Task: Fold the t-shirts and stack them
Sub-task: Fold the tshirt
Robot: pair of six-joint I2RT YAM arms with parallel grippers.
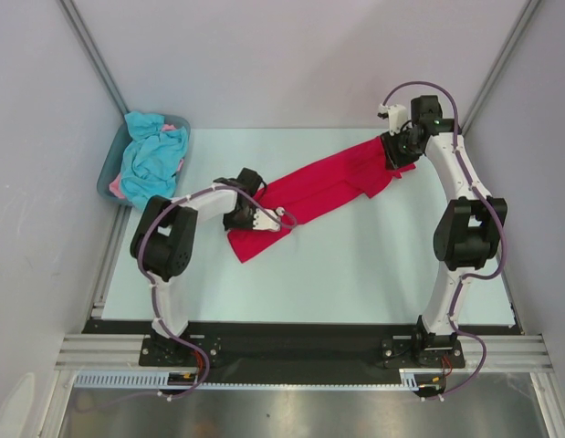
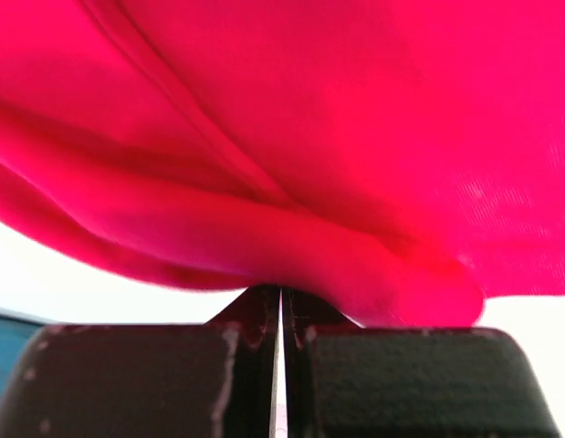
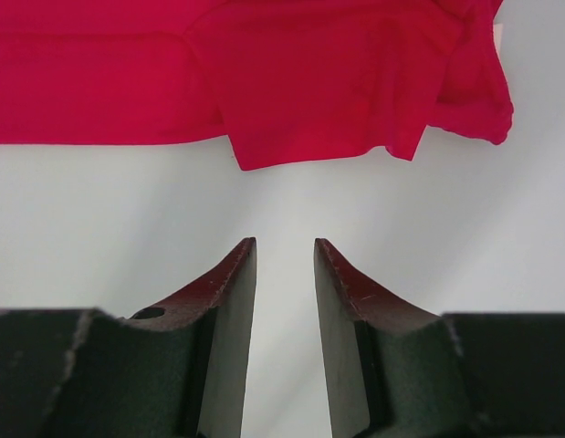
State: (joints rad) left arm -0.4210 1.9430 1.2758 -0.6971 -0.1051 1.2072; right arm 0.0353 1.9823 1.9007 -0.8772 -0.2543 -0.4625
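A crimson red t-shirt lies stretched in a long diagonal band across the table, from near left to far right. My left gripper sits at its near-left end. In the left wrist view the jaws are pressed together and a fold of the red t-shirt bunches right at their tips. My right gripper hovers at the shirt's far-right end. Its fingers stand open over bare table with nothing between them, and the red t-shirt lies just ahead of them. Turquoise t-shirts with a bit of pink are heaped at the far left.
The heap sits in a grey-blue plastic tub by the left wall. The pale table surface is bordered by white walls on three sides. Both arm bases stand on the dark rail at the near edge.
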